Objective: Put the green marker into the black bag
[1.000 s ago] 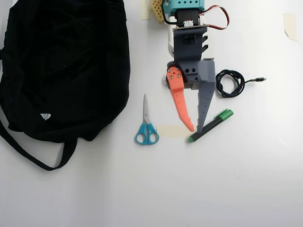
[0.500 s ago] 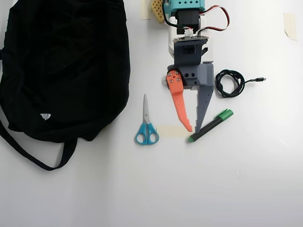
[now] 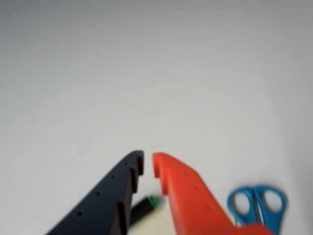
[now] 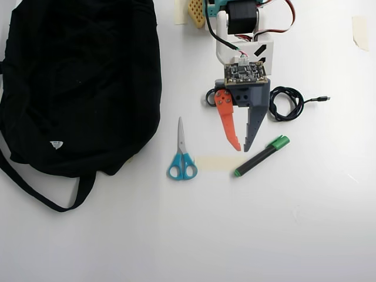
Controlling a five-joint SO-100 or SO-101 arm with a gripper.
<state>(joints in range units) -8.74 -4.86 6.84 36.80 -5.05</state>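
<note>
Just above the green marker (image 4: 262, 155), the claw (image 4: 242, 148) hangs barely parted, empty.

The green marker (image 4: 262, 155) lies flat and slanted on the white surface (image 4: 294, 223), its green cap toward the upper right. The black bag (image 4: 79, 82) slumps well apart on the left, its strap trailing below.

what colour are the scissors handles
Blue. The scissors show best in the overhead view, lying between the black bag and the green marker.
</note>
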